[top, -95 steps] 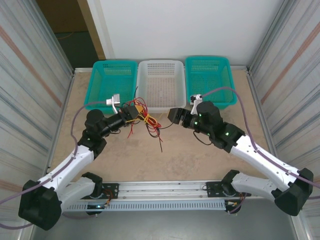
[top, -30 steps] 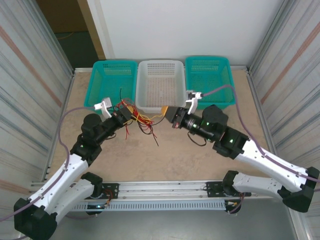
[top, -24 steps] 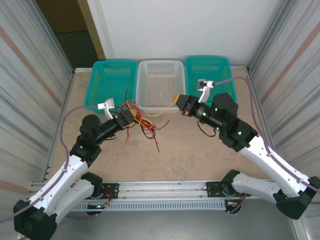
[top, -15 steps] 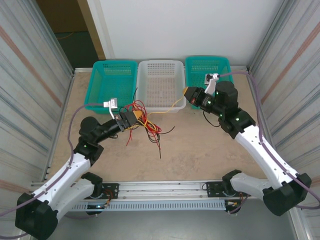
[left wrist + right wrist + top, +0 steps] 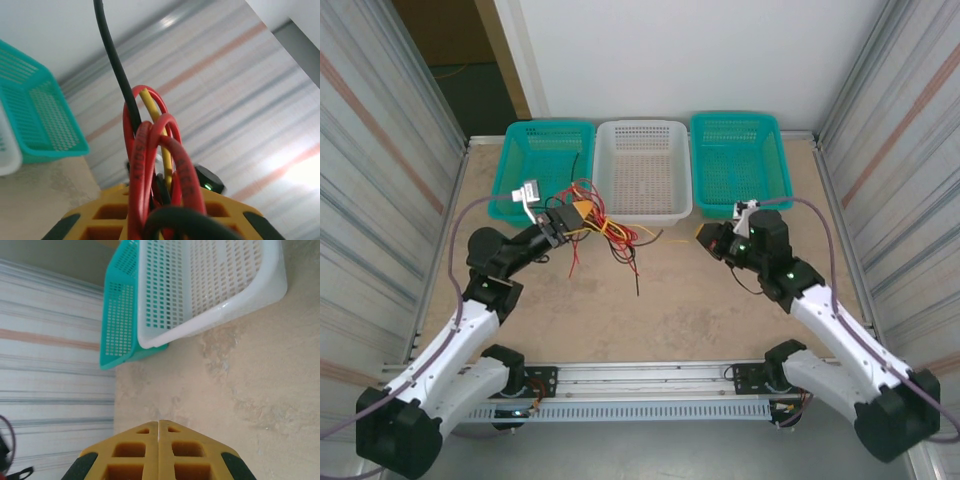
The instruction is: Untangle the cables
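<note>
Several thin cables (image 5: 605,228) – red, yellow and black – sit in a knotted bunch at the left of the table (image 5: 700,310), just in front of the white basket (image 5: 642,128). The left gripper (image 5: 575,215) is clamped on the bunch. In the left wrist view, red loops wrap a yellow strand and a black one (image 5: 150,150) right between its yellow fingers (image 5: 112,217). From the top, ends fan out from the grasp: one black strand rises over the left teal basket (image 5: 520,170), one yellow end reaches right along the front of the white basket, and a dark end trails down toward the table. Whether that end touches the surface is not clear.

The right gripper (image 5: 703,237) hovers well apart from the bunch, in front of the right teal basket (image 5: 738,120). Its fingers (image 5: 135,455) are pressed together with a thin yellow cable end between them.
</note>
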Controlling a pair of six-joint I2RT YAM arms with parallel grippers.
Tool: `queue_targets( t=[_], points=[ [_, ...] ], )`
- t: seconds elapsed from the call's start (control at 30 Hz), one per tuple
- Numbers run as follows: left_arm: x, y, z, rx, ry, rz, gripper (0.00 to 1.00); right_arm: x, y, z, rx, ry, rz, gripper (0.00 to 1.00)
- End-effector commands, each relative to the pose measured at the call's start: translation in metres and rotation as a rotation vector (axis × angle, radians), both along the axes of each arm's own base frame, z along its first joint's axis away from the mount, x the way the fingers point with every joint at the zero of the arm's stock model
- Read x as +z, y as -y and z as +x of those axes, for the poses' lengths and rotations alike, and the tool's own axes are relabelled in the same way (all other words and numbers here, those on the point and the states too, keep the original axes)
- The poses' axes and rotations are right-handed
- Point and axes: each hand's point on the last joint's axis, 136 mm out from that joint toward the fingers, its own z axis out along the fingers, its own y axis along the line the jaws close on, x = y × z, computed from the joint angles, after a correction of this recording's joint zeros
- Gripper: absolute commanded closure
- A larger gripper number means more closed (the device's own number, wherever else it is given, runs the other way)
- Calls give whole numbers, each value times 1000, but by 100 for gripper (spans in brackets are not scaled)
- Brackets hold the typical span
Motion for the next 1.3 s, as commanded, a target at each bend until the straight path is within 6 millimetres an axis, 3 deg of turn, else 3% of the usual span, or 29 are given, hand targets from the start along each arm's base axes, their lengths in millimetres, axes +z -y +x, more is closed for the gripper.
queue_targets(
  t=[0.0, 0.1, 0.23, 0.33, 0.47, 0.57, 0.73, 0.77, 0.83, 0.97, 1.07, 1.13, 1.27],
  points=[
    [16, -35, 16, 198, 10, -47, 100, -30, 46, -7, -165, -99, -87, 100],
    [-10, -50, 32, 315, -103, 3, 100, -31, 73, -12, -237, -134, -76, 100],
    [-45, -76, 44, 466, -238, 122, 100, -10, 104, -14, -313, -121, -53, 100],
    [-62, -88, 47, 536, -312, 218, 100, 16, 126, -13, -365, -92, -34, 100],
    [-89, -113, 48, 653, -438, 329, 100, 66, 158, -12, -441, -3, 5, 100],
    [-91, -125, 47, 696, -434, 383, 100, 97, 173, -11, -473, 57, 20, 100],
    [-96, -114, 34, 603, -419, 471, 100, 145, 203, 15, -535, 142, -6, 100],
    [-102, -109, 30, 576, -367, 478, 100, 152, 212, 22, -546, 138, 3, 100],
    [-125, -119, 17, 616, -433, 462, 100, 174, 220, 30, -545, 153, 7, 100],
    [-117, -115, 12, 582, -360, 550, 100, 223, 239, 53, -583, 251, -5, 100],
    [-128, -93, 15, 462, -379, 523, 100, 250, 251, 70, -594, 292, 24, 100],
    [-146, -67, 15, 310, -417, 519, 100, 262, 260, 77, -632, 305, -3, 100],
    [-172, -24, 8, 145, -441, 514, 100, 256, 289, 86, -775, 296, -79, 100]
  ],
)
